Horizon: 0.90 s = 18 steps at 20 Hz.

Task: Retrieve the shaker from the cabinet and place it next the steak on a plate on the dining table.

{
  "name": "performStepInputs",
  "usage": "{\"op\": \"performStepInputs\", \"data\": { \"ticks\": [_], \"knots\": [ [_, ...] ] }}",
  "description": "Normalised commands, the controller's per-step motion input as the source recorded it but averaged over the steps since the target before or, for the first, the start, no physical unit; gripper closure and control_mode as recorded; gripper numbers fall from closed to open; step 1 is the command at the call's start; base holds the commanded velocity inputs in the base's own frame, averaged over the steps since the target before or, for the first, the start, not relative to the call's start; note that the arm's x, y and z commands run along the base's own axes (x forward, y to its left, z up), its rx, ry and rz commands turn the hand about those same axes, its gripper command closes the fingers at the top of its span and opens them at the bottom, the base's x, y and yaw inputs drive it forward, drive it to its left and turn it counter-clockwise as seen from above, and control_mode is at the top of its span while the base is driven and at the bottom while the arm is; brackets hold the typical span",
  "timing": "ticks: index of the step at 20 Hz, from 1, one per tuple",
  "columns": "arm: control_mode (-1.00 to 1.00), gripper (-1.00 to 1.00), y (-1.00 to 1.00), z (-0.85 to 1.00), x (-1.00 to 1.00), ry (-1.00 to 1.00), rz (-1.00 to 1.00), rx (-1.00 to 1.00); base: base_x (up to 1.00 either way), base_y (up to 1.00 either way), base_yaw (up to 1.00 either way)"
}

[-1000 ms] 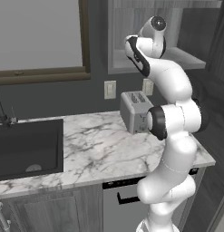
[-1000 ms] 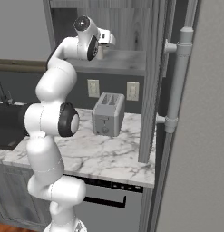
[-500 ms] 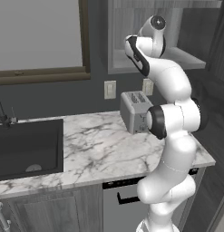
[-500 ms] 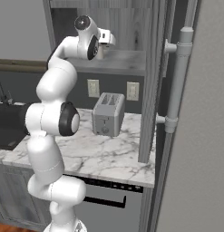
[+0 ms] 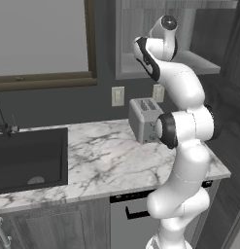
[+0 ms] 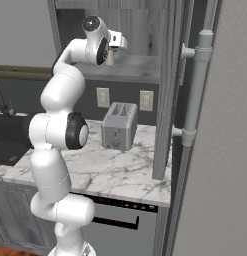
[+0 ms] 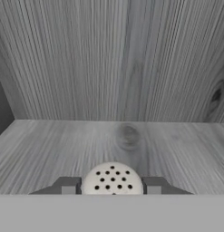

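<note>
The shaker (image 7: 112,179), a small cream cylinder with a perforated top, stands on the pale wood-grain shelf of the cabinet (image 7: 131,136). My gripper (image 7: 112,186) has come in over it from the front. Both fingertips (image 7: 68,186) press against the shaker's sides, so the gripper is shut on it. In the right base view the shaker (image 6: 110,56) shows just under the hand on the cabinet (image 6: 140,70) shelf, upright. The arm reaches up into the cabinet (image 5: 136,63) in the left base view. The steak, the plate and the dining table are out of view.
A grey toaster (image 6: 119,125) stands on the marble counter (image 5: 97,160) below the cabinet. A dark sink (image 5: 29,158) lies at the left. A tall panel with a long grey handle (image 6: 195,90) rises close on the right.
The fingers have closed in from wide open onto the shaker's sides. The arm has risen slightly, and the shaker has stayed in place.
</note>
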Motion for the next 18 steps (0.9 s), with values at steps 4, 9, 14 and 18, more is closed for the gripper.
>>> {"op": "performStepInputs", "data": {
  "ticks": [4, 9, 14, 18],
  "knots": [
    [-1.0, 1.0, 0.0, 0.0, 0.0, 0.0, 0.0, 0.0, 0.0, 0.0, 0.0],
    [-1.0, 1.0, 0.0, -0.09, -0.07, 0.0, 0.0, 0.0, 0.0, 0.0, 0.0],
    [-1.0, 1.0, -0.01, -0.07, -0.37, 0.0, 0.0, 0.0, 0.0, 0.0, 0.0],
    [-1.0, 1.0, -0.01, 0.0, -0.64, 0.0, 0.03, 0.0, 0.0, 0.0, 0.0]
  ]
}}
